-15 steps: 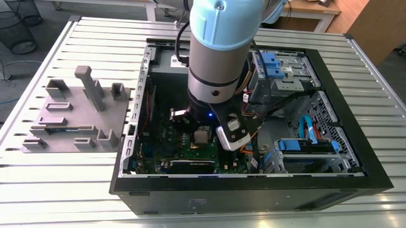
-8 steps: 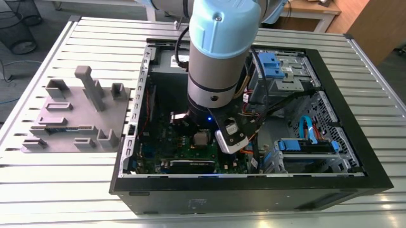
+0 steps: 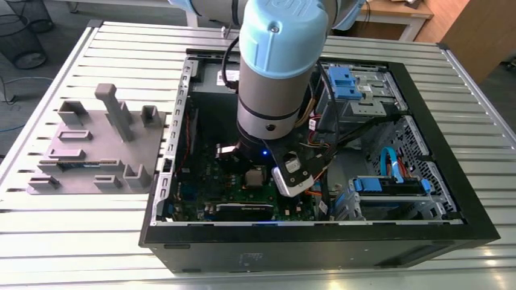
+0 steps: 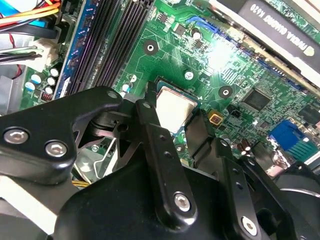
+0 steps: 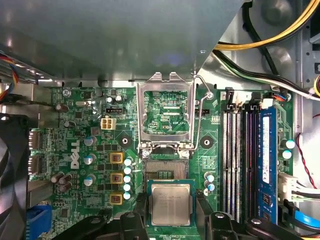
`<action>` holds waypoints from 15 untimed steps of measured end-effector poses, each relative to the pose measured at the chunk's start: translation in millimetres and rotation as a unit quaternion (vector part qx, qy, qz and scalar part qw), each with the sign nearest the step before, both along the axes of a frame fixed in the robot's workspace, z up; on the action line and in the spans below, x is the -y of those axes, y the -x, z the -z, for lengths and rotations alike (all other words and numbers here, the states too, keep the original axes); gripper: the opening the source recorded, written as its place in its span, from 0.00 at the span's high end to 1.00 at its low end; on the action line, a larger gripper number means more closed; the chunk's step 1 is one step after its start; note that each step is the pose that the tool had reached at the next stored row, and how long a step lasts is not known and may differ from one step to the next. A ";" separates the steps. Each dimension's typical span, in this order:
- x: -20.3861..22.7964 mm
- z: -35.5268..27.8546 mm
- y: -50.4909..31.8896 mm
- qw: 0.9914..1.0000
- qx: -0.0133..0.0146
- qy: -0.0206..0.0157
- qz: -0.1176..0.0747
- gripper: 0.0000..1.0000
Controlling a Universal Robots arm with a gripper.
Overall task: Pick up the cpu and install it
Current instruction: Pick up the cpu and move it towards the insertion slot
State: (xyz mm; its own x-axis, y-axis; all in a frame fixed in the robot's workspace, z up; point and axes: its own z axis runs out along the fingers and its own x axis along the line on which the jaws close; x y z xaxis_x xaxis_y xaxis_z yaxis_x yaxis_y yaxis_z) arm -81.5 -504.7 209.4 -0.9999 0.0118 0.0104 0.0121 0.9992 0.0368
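Cpu (image 5: 171, 205): flat square chip with a silvery-grey metal lid and a thin green rim. It is clasped on two opposite edges by the black fingers (image 5: 141, 207) of the gripper (image 5: 171, 200). It is held over the open socket (image 5: 165, 169), at the motherboard's (image 5: 80, 115) memory-slot (image 5: 240, 160) side. Seating cannot be judged; apparently it is just above.

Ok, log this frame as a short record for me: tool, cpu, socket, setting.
tool: tool shut on the cpu, gripping two opposite edges
cpu: held near the socket, not seated, metal top facing up
socket: retention frame flipped open, contacts bare
setting: inside an open computer case on a slatted table; grey fixture tray at the exterior view's left
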 end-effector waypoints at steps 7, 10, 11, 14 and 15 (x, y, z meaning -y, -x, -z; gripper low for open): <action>-2.5 4.3 2.0 1.000 0.000 0.000 0.000 0.53; -3.0 9.6 2.6 1.000 0.000 0.000 0.000 0.53; -3.5 10.8 2.6 1.000 0.000 0.000 0.000 0.53; -5.0 12.2 2.7 1.000 0.000 0.000 0.000 0.53; -5.1 12.3 3.0 1.000 0.000 0.000 0.000 0.53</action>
State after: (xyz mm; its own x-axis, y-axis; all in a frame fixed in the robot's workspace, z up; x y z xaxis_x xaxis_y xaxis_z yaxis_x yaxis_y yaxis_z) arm -84.5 -499.7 197.0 -0.9999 0.0120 0.0104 0.0124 0.9992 0.0368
